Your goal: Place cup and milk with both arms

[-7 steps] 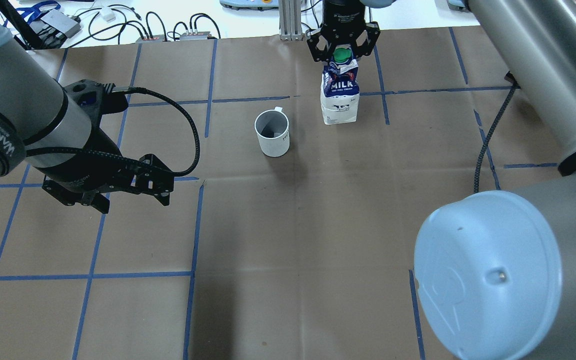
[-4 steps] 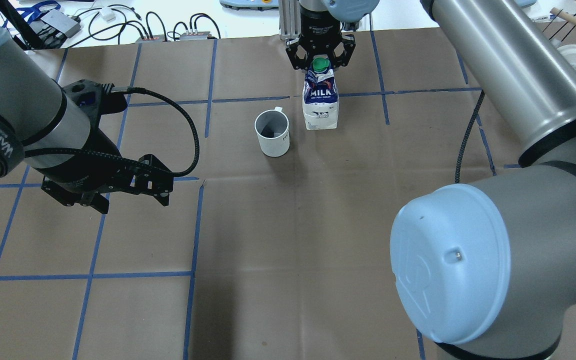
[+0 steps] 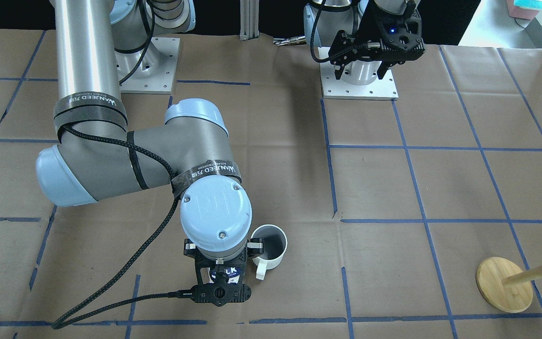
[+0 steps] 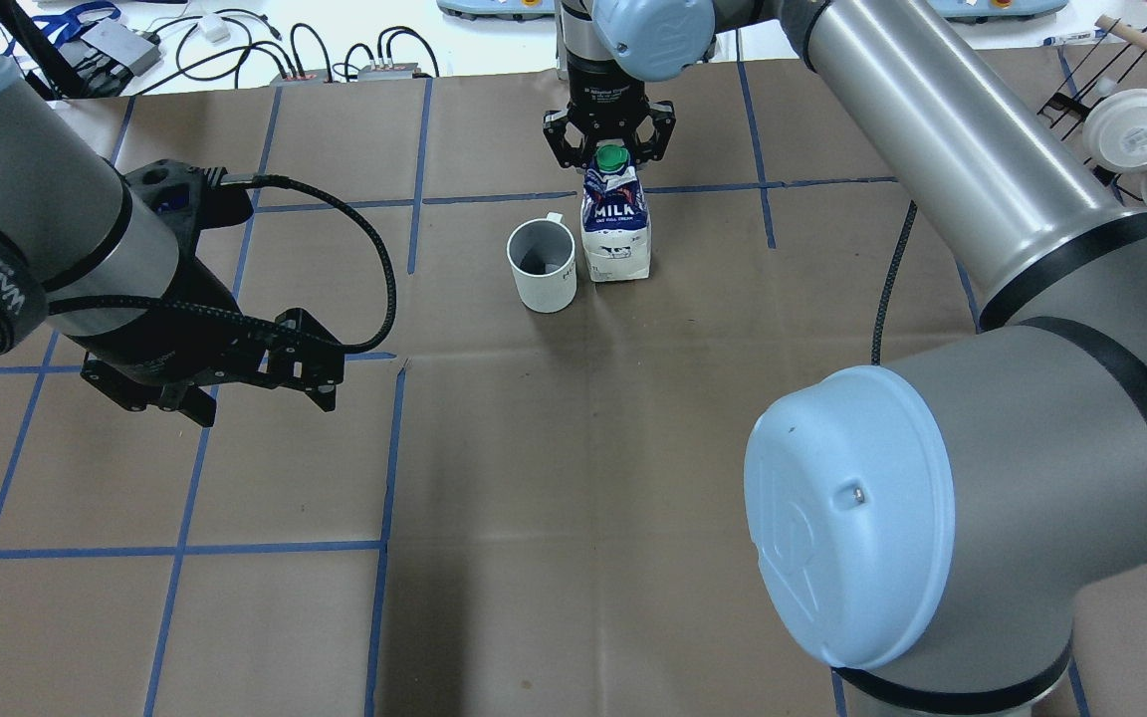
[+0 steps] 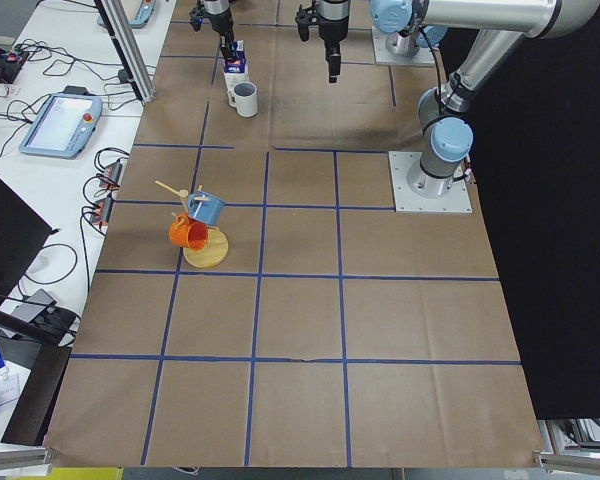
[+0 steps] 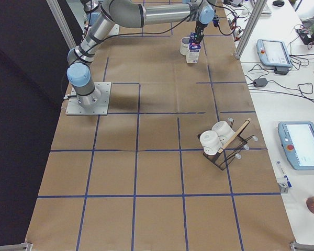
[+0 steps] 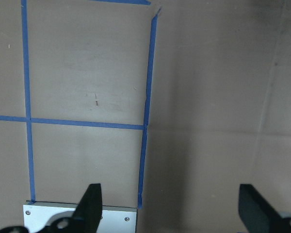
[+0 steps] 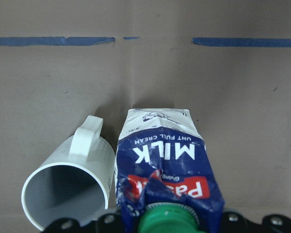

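The milk [image 4: 616, 231] stands just beside the cup [image 4: 542, 267], barring that side.

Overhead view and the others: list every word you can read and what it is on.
"MILK": white letters on the milk carton.
"WANJEED": black strap round the right arm.
Lettering on the cup: too small to read.
"UHT FULL CREAM": the carton's small print.

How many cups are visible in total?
5: white mug beside the milk; blue cup, orange cup on the wooden stand; two white cups on the black rack; more may be hidden.
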Tool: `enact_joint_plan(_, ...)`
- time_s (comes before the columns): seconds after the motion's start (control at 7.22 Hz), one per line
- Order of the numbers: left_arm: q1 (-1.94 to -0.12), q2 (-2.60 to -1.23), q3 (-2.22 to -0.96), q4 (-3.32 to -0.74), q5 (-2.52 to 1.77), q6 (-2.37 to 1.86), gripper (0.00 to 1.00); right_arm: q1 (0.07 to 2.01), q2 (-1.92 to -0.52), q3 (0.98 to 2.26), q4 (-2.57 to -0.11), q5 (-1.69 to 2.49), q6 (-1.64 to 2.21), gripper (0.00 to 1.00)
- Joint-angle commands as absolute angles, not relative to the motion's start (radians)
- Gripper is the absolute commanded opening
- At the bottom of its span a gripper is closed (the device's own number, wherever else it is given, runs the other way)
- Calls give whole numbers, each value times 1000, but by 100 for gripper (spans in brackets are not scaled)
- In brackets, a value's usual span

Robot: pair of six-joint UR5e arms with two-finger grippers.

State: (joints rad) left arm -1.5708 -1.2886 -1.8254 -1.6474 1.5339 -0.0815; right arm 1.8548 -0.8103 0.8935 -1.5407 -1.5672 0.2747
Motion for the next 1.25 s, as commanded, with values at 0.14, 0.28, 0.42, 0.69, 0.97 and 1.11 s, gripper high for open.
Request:
enact_joint_plan(0.14,-1571,-1289,-1825,-1647,1536,-80,100,1848,-821,893,-1526,-1568,275,100)
enact_joint_plan(0.28,-1571,-1287,-1825,-1647,1537,-75,100,1836,-828,891,-1526,-1568,273,100)
enact_joint_plan(0.42,-1571,-1287,-1825,-1647,1537,-72,100,1835,-840,891,-1522,-1568,273,100)
enact_joint_plan(0.69,-1571,-1287,-1827,-1647,1537,-72,100,1821,-897,902,-1479,-1577,220,100)
enact_joint_plan(0.97,-1571,-1289,-1825,-1652,1539,-72,100,1716,-1022,949,-1296,-1586,82,100)
enact_joint_plan(1.11,-1571,-1289,-1827,-1655,1539,-72,100,1672,-1108,1039,-1292,-1612,30,100)
